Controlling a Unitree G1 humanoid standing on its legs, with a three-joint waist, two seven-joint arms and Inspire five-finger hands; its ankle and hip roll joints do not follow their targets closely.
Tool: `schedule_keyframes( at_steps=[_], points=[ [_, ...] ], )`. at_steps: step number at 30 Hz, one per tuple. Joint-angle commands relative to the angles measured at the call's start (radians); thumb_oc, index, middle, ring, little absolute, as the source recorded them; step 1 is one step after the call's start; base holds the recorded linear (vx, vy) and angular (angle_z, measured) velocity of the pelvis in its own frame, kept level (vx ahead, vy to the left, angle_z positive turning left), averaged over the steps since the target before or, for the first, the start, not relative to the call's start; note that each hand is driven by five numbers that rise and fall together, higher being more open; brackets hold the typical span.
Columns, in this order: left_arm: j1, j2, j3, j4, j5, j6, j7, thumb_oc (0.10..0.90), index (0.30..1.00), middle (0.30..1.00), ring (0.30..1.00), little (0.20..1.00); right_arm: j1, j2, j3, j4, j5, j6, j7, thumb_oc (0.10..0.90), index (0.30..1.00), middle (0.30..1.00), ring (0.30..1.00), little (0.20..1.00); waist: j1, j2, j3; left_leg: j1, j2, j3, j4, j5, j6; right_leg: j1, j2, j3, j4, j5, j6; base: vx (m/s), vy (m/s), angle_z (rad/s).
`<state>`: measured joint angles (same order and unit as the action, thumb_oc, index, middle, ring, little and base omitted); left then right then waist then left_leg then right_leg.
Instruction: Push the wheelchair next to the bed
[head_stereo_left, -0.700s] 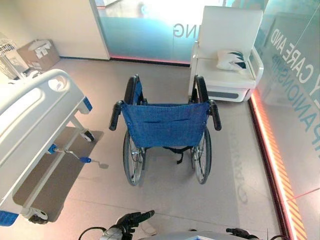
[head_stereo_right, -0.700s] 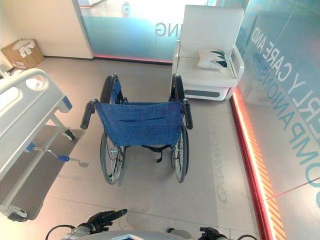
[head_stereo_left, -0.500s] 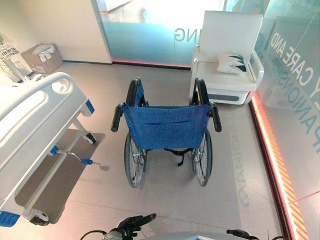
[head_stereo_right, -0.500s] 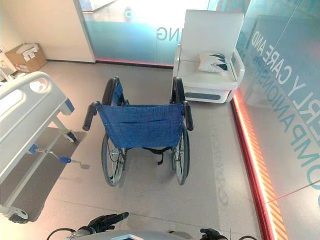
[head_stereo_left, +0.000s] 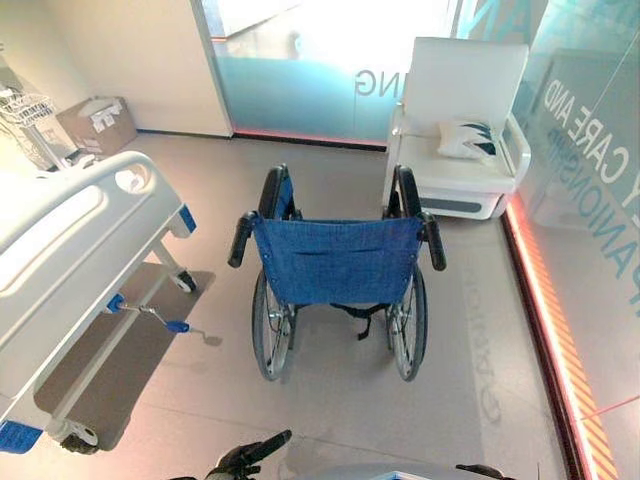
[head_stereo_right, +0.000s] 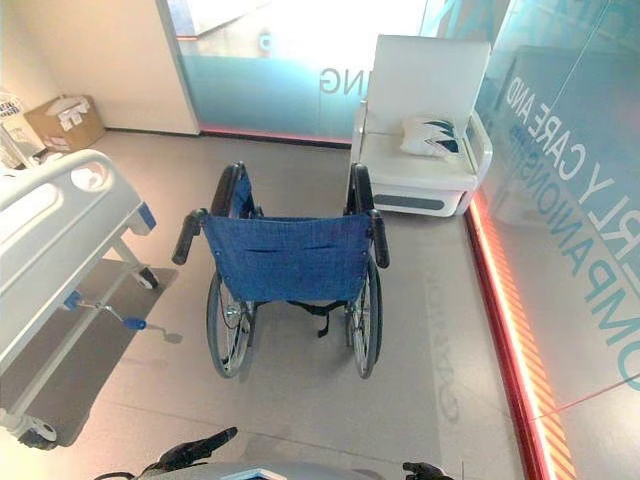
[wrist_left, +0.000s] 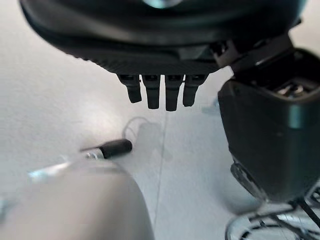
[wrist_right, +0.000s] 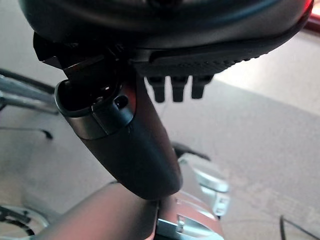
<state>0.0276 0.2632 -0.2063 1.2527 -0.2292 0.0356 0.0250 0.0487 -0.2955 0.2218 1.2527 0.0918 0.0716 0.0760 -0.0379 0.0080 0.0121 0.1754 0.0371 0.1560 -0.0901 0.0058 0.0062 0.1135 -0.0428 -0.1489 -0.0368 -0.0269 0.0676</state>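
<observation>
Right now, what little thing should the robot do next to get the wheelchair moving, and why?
Probably raise both hands forward to the push handles. The wheelchair stands apart ahead, back facing the robot, with nothing on its left handle or right handle. The left hand and right hand hang low and open, holding nothing. The bed lies to its left.

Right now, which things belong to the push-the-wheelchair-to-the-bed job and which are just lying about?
Job: wheelchair, standing in mid-floor; bed to its left; left robot hand and right robot hand, both low and short of the handles.

Lying about: white armchair, cushion on its seat, cardboard box.
</observation>
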Motion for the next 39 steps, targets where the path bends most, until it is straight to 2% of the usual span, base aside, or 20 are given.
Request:
schedule_keyframes(
  at_steps=[1,7,11,12,16,17,19,23,25,27,29,31,35,39],
  points=[
    [-0.144,0.118,0.041,0.040,0.022,0.011,0.037,0.800,0.900,0.900,0.900,0.900,-0.126,-0.085,-0.051,0.081,-0.006,0.056,-0.045,0.800,0.900,0.900,0.900,0.900,-0.004,-0.009,0.007,-0.033,-0.045,0.040,0.014,-0.045,-0.001,-0.008,-0.012,-0.041,0.020,0.006,0.028,0.03,0.026,-0.02],
    [-0.280,0.296,0.041,0.031,-0.013,0.003,0.015,0.800,0.900,0.900,0.900,0.900,-0.258,-0.308,-0.131,0.087,0.061,0.072,-0.075,0.800,0.900,0.900,0.900,0.900,-0.002,-0.007,-0.001,-0.030,-0.042,0.053,0.008,-0.042,-0.002,-0.008,-0.017,-0.046,0.010,0.022,0.034,0.00,0.008,-0.03],
    [-0.396,0.397,0.006,-0.011,-0.055,0.027,0.049,0.800,0.900,0.900,0.900,0.900,-0.378,-0.415,-0.157,0.058,0.242,0.091,-0.079,0.800,0.900,0.900,0.900,0.900,-0.002,-0.007,-0.004,-0.031,-0.043,0.059,0.005,-0.041,-0.002,-0.011,-0.019,-0.044,0.004,0.031,0.039,0.00,0.003,-0.01],
    [-0.446,0.442,0.004,-0.035,-0.094,0.016,0.070,0.800,0.900,0.900,0.900,0.900,-0.431,-0.449,-0.160,0.037,0.313,0.056,-0.094,0.800,0.900,0.900,0.900,0.900,-0.002,-0.008,-0.002,-0.028,-0.044,0.059,0.005,-0.044,-0.003,-0.007,-0.019,-0.045,0.000,0.031,0.041,-0.01,0.009,-0.07],
    [-0.549,0.529,0.006,-0.159,-0.151,0.038,0.115,0.800,0.900,0.900,0.900,0.900,-0.538,-0.513,-0.133,-0.102,0.409,0.035,-0.152,0.800,0.900,0.900,0.900,0.900,-0.002,-0.012,0.000,-0.034,-0.047,0.058,0.004,-0.041,-0.008,-0.010,-0.019,-0.045,-0.005,0.038,0.042,-0.02,0.001,-0.10],
    [-0.587,0.557,0.000,-0.217,-0.174,0.021,0.148,0.800,0.900,0.900,0.900,0.900,-0.573,-0.535,-0.119,-0.180,0.436,0.019,-0.179,0.800,0.900,0.900,0.900,0.900,-0.003,-0.013,0.001,-0.040,-0.047,0.059,0.003,-0.037,-0.011,-0.019,-0.019,-0.045,-0.004,0.042,0.042,0.00,0.000,0.00],
    [-0.636,0.582,-0.006,-0.304,-0.184,0.046,0.178,0.800,0.900,0.900,0.900,0.900,-0.611,-0.553,-0.098,-0.289,0.470,0.040,-0.231,0.800,0.900,0.900,0.900,0.900,-0.004,-0.015,0.003,-0.045,-0.048,0.059,0.004,-0.036,-0.012,-0.024,-0.020,-0.044,-0.001,0.041,0.042,-0.02,-0.005,-0.01],
    [-0.730,0.610,-0.032,-0.475,-0.236,0.035,0.245,0.800,0.900,0.900,0.900,0.900,-0.686,-0.576,-0.061,-0.516,0.531,0.029,-0.319,0.800,0.900,0.900,0.900,0.900,-0.011,-0.015,0.014,-0.047,-0.050,0.062,0.008,-0.040,-0.014,-0.028,-0.024,-0.046,0.005,0.035,0.044,-0.01,-0.001,-0.02],
    [-0.796,0.610,-0.044,-0.575,-0.257,-0.010,0.233,0.800,0.900,0.900,0.900,0.900,-0.742,-0.573,-0.047,-0.657,0.548,-0.009,-0.347,0.800,0.900,0.900,0.900,0.900,-0.014,-0.011,0.016,-0.051,-0.050,0.065,0.008,-0.044,-0.014,-0.031,-0.024,-0.042,0.004,0.033,0.044,0.00,0.000,0.00],
    [-0.819,0.597,-0.044,-0.625,-0.258,-0.029,0.215,0.800,0.900,0.900,0.900,0.900,-0.768,-0.557,-0.044,-0.727,0.542,-0.037,-0.346,0.800,0.900,0.900,0.900,0.900,-0.012,-0.009,0.014,-0.053,-0.051,0.069,0.006,-0.042,-0.014,-0.034,-0.024,-0.041,0.002,0.035,0.044,0.00,0.000,0.00],
    [-0.828,0.589,-0.049,-0.654,-0.254,-0.040,0.207,0.800,0.900,0.900,0.900,0.900,-0.783,-0.546,-0.038,-0.767,0.538,-0.048,-0.352,0.800,0.900,0.900,0.900,0.900,-0.011,-0.007,0.016,-0.051,-0.051,0.071,0.005,-0.044,-0.014,-0.031,-0.024,-0.042,0.001,0.033,0.044,0.00,0.000,0.00],
    [-0.852,0.569,-0.081,-0.689,-0.183,-0.044,0.191,0.800,0.900,0.900,0.900,0.900,-0.820,-0.523,-0.019,-0.828,0.519,-0.050,-0.360,0.800,0.900,0.900,0.900,0.900,-0.011,-0.006,0.013,-0.045,-0.053,0.072,0.004,-0.049,-0.012,-0.024,-0.022,-0.043,-0.003,0.031,0.045,0.04,0.001,0.01],
    [-0.869,0.551,-0.115,-0.691,-0.148,-0.044,0.180,0.800,0.900,0.900,0.900,0.900,-0.846,-0.498,0.008,-0.855,0.503,-0.042,-0.352,0.800,0.900,0.900,0.900,0.900,-0.010,-0.007,0.009,-0.037,-0.055,0.074,0.003,-0.054,-0.010,-0.014,-0.021,-0.048,-0.007,0.029,0.047,0.05,-0.001,0.00],
    [-0.876,0.521,-0.162,-0.701,-0.107,-0.007,0.176,0.800,0.900,0.900,0.900,0.900,-0.853,-0.459,0.043,-0.888,0.489,-0.001,-0.341,0.800,0.900,0.900,0.900,0.900,-0.010,-0.010,0.003,-0.033,-0.056,0.077,0.003,-0.055,-0.007,-0.009,-0.021,-0.054,-0.005,0.027,0.047,0.05,-0.002,0.00]
  ],
)
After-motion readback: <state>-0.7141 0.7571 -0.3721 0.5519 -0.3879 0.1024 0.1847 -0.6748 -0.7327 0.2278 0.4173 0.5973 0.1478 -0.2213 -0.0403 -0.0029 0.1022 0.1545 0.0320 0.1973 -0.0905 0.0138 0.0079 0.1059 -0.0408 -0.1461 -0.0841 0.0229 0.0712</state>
